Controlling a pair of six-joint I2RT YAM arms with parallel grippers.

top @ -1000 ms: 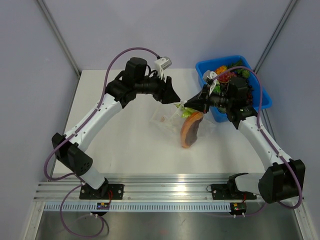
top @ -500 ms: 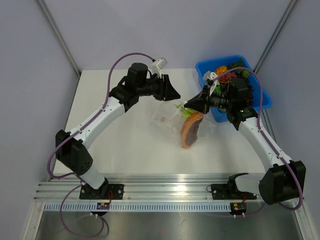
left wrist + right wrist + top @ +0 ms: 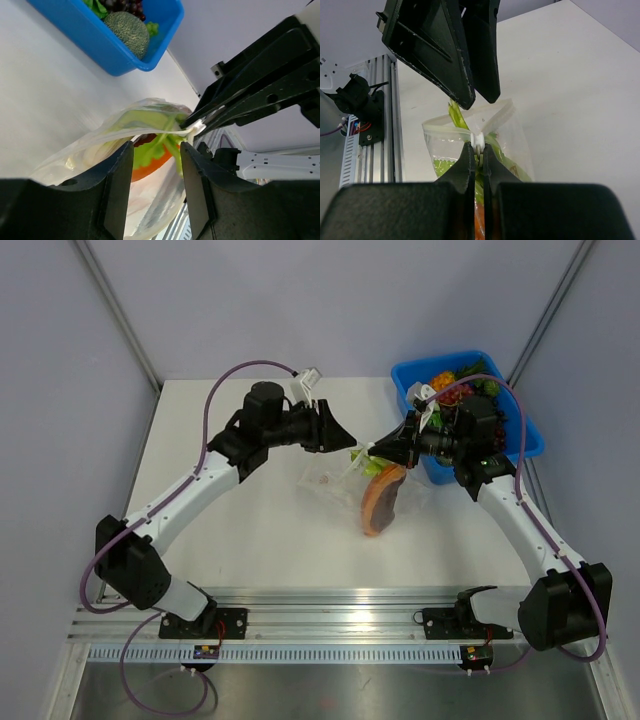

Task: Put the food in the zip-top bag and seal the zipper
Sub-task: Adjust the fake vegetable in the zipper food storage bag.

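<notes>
Two arms meet over the middle of the smooth white tabletop (image 3: pixel 240 530). The clear, crinkly bag (image 3: pixel 330 475) lies there with its mouth lifted. The long orange and dark red piece (image 3: pixel 381 502) shows through the plastic, and the leek (image 3: pixel 456 116) pokes thin green leaves up through the mouth. The right jaws pinch tight on the small white zipper tab (image 3: pixel 478 138) at the mouth edge. The left jaws stand partly apart with nothing between them, tips just above the mouth rim and not touching it. A hard blue bin (image 3: pixel 100 45) holding a netted round melon (image 3: pixel 127 27) sits far right, close behind the right wrist. Bare surface runs left of the bag and toward the near edge.
</notes>
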